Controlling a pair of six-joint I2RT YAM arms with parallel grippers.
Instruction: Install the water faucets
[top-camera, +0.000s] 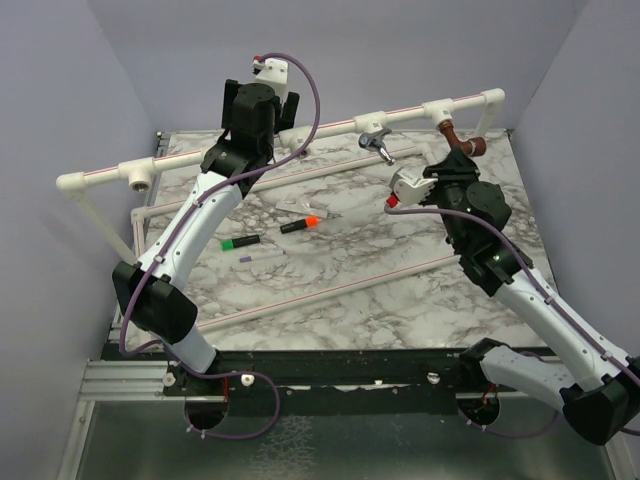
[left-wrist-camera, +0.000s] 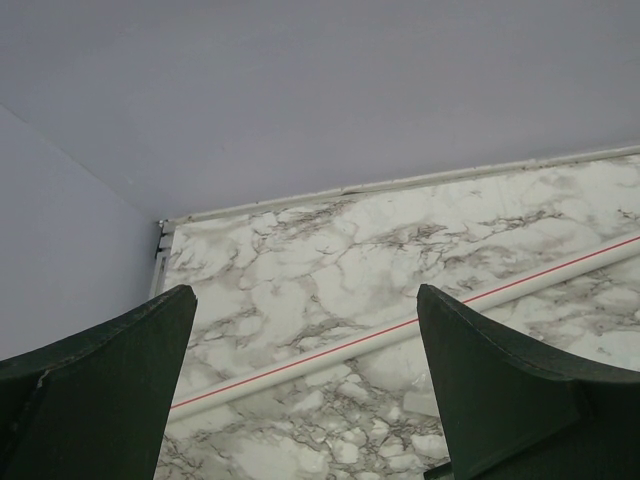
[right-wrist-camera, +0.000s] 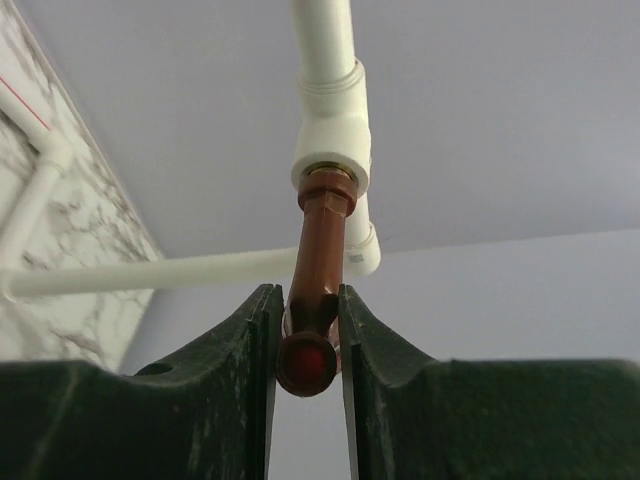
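My right pincer (right-wrist-camera: 307, 312) is pinched narrow on the copper faucet (right-wrist-camera: 320, 250), pressing its lower body from both sides. The faucet's long axis runs straight out ahead of the pincer, and its top end sits in the mouth of the white tee (right-wrist-camera: 333, 130) on the pipe (right-wrist-camera: 322, 30). I judge the next move to be a twist about that axis, so I'd hold the wrist in line with it. The silver faucet (top-camera: 375, 140) hangs at the middle tee (top-camera: 371, 120), between the arms. My left pincer (left-wrist-camera: 305, 330) gapes wide over the desk (left-wrist-camera: 300, 270), holding nothing.
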